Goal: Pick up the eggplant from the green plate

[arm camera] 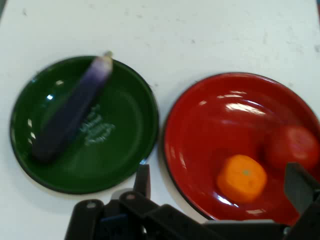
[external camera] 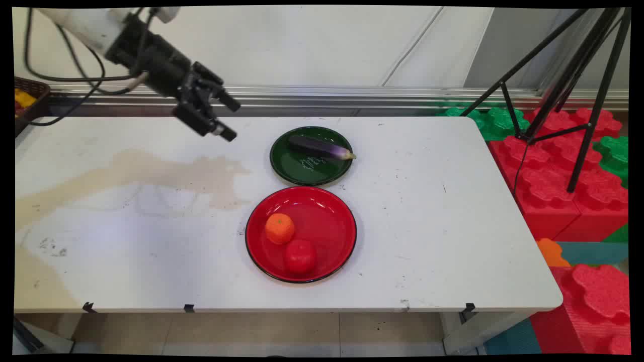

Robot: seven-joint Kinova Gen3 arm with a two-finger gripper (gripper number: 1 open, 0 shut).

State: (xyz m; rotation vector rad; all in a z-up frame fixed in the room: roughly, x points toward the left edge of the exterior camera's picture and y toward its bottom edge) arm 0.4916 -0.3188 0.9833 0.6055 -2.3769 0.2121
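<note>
Taking the red plate [external camera: 347, 236] as landmark: an orange [external camera: 279, 228] and a tomato [external camera: 300, 256] are being carried in it. Just behind, an eggplant [external camera: 322, 147] is lying in the green plate [external camera: 289, 168]. Far behind-left, the tool [external camera: 226, 118] is being held aloft, released, gripping nothing.

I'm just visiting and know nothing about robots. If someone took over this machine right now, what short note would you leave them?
Gripper: open, holding nothing, raised above the table left of the plates.
Green plate: a purple eggplant lies across it, its stem end reaching past the rim.
Red plate, just in front of the green one: holds an orange and a tomato side by side.
</note>
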